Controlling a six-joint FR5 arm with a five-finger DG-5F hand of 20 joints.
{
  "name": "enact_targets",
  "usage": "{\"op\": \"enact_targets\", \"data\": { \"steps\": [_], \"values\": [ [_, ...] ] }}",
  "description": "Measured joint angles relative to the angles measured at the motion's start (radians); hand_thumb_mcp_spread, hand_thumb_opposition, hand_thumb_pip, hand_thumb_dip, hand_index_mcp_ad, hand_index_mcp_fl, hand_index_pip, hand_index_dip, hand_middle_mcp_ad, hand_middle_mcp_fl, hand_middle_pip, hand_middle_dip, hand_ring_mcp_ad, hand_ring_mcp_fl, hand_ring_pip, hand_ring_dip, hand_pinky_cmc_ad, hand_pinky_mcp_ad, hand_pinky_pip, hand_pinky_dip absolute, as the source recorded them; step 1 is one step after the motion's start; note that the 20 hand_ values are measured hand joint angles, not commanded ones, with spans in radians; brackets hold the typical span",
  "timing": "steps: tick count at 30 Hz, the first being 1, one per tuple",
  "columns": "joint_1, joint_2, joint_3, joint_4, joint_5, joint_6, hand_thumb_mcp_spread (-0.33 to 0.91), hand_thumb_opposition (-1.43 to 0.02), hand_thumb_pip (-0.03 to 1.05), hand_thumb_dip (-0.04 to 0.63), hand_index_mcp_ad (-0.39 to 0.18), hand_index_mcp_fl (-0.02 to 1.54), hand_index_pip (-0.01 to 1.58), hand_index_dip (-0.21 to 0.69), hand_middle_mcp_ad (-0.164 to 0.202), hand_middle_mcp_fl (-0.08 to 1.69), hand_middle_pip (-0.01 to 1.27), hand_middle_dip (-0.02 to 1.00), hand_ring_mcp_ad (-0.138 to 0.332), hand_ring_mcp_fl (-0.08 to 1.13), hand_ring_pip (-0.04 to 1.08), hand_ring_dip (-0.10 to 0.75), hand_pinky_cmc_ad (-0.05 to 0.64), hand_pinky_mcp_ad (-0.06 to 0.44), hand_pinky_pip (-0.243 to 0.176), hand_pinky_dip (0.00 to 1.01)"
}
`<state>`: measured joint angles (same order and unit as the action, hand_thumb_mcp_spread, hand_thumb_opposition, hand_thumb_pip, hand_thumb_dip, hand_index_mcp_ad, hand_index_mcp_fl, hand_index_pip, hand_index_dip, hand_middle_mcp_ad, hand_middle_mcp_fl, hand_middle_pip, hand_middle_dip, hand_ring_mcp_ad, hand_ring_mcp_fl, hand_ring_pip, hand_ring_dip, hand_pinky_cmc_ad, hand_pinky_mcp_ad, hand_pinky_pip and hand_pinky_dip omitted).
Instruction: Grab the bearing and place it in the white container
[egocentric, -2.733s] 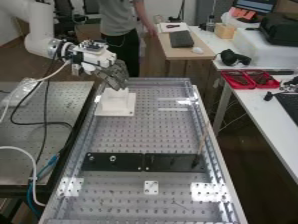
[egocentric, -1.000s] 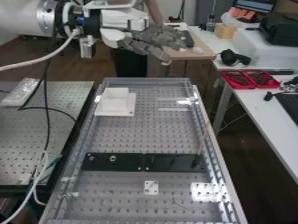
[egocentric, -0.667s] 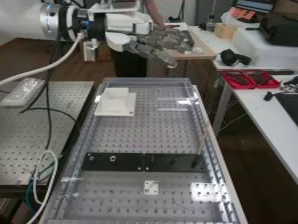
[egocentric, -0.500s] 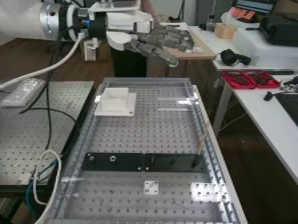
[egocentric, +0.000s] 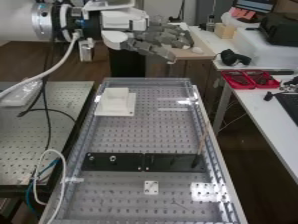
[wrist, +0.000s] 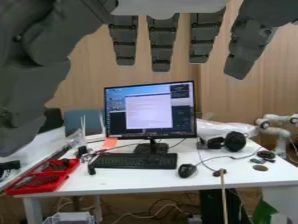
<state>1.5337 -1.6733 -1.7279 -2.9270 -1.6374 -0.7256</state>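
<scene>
In the high view the hand (egocentric: 154, 41) hangs in the air beyond the far end of the bench, its relaxed fingers pointing to the right, higher than the white container (egocentric: 122, 106). That container stands at the far left of the perforated plate. On the flat black bar (egocentric: 169, 162) are the smaller nut (egocentric: 91, 158) and, beside it, the larger nut (egocentric: 113, 158). In the wrist view the hand (wrist: 162, 42) has its fingers extended and apart, with nothing between them and the thumb.
A raised clear rim (egocentric: 211, 145) surrounds the perforated plate, and a thin stick (egocentric: 201, 142) stands on the bar's right part. Red trays (egocentric: 250, 79) lie on the side table. Across the room are a monitor (wrist: 149, 111) and keyboard (wrist: 135, 160) on a white desk.
From low over the white container, the hand has risen and swung toward the right, its fingers turning from downward to sideways. Over the last half second it has shifted slightly left.
</scene>
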Motion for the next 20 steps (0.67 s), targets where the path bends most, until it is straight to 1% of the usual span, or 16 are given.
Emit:
{"op": "enact_targets", "data": {
  "steps": [6,19,20],
  "values": [
    [-0.014,0.003,0.001,-0.007,-0.020,-0.004,0.10,-0.71,0.52,0.049,-0.103,0.07,0.12,0.138,0.072,0.03,0.14,0.33,0.188,-0.01,0.10,0.113,0.461,0.344,-0.140,0.27],
    [-0.022,0.005,-0.002,-0.021,-0.023,-0.009,0.10,-0.71,0.50,0.049,-0.103,0.07,0.12,0.138,0.072,0.03,0.14,0.33,0.188,-0.01,0.10,0.113,0.468,0.344,-0.140,0.27],
    [-0.023,0.006,-0.003,-0.022,-0.023,-0.009,0.10,-0.71,0.50,0.049,-0.103,0.07,0.12,0.138,0.072,0.03,0.14,0.33,0.188,-0.01,0.10,0.113,0.461,0.344,-0.140,0.27]
  ]
}}
